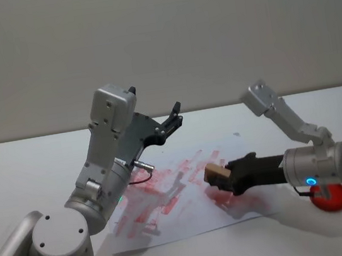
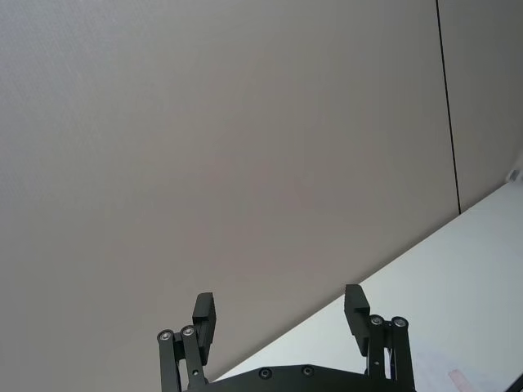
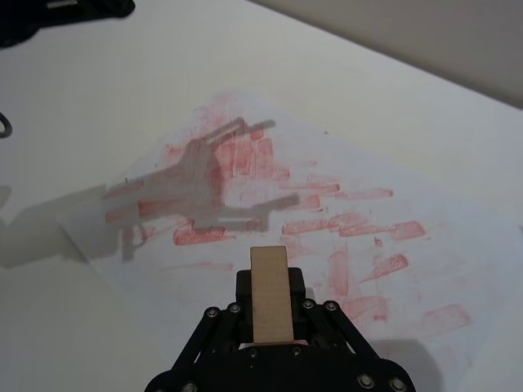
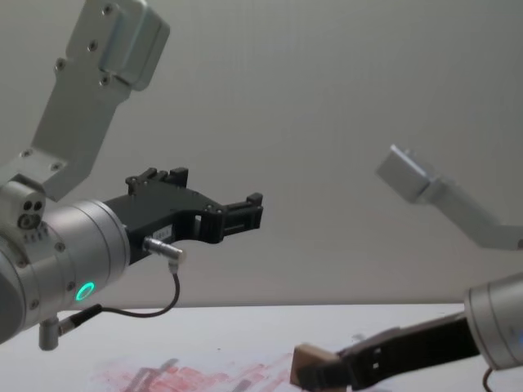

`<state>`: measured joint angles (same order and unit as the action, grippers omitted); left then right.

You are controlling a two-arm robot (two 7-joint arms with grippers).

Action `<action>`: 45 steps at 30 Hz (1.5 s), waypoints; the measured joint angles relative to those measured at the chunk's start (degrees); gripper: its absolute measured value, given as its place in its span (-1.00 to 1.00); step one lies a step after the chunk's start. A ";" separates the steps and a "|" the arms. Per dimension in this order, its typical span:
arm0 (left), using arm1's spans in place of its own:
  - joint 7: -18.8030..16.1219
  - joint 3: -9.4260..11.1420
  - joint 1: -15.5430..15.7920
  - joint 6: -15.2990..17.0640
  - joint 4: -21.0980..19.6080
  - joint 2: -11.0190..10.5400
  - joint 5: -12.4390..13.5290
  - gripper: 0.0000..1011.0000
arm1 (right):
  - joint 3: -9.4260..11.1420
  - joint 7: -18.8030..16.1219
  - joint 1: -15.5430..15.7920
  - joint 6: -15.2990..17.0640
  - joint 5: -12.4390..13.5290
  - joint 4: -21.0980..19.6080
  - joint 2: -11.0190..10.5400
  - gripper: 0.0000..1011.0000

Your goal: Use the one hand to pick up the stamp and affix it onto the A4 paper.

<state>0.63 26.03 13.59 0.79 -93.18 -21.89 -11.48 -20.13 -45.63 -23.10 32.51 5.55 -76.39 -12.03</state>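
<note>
in the head view's middle right the right gripper holds the stamp over the a4 paper, the left wrist view shows the left gripper wide open at the bottom, and going by the right wrist view it should press flat, straight down, on a white spot.

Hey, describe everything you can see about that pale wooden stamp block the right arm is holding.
The pale wooden stamp block is a small, plain rectangular piece of light, unfinished-looking wood. The black right gripper is shut on it, clamping its long sides, one end sticking out forward. It is held over the right half of the white A4 paper smeared with red prints. Whether its underside touches the sheet cannot be told.
</note>
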 joint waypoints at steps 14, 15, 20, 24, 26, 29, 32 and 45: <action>0.00 0.00 0.00 0.00 0.00 0.00 0.00 0.98 | -1.55 -3.48 -1.00 3.42 -2.61 2.41 -0.05 -0.57; 0.00 0.00 0.00 0.00 0.00 0.00 0.00 0.98 | -1.60 -3.54 -1.01 3.49 -2.72 2.44 -0.08 -0.57; 0.00 0.00 0.00 0.00 0.00 0.00 0.00 0.98 | -1.92 -3.90 -1.09 3.74 -3.42 2.53 -0.25 -0.57; 0.00 0.00 0.00 0.00 0.00 0.00 0.00 0.98 | -2.23 -4.33 -1.06 3.96 -4.01 2.47 -0.53 -0.57; 0.00 0.00 0.00 0.00 0.00 0.00 0.00 0.98 | -2.36 -4.48 -0.83 4.11 -4.18 2.18 -0.73 -0.57; 0.00 0.00 0.00 0.00 0.00 0.00 0.00 0.98 | -2.46 -4.62 -0.55 4.29 -4.33 1.86 -0.92 -0.57; 0.00 0.00 0.00 0.00 0.00 0.00 0.00 0.98 | -2.69 -4.73 -0.26 4.47 -4.47 1.37 -1.18 -0.57; 0.00 0.00 0.00 0.00 0.00 0.00 0.00 0.98 | -3.17 -2.42 0.75 2.93 -4.21 -0.03 -1.89 -0.57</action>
<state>0.63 26.02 13.59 0.79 -93.18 -21.90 -11.48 -23.30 -48.05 -22.35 35.44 1.33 -76.42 -13.92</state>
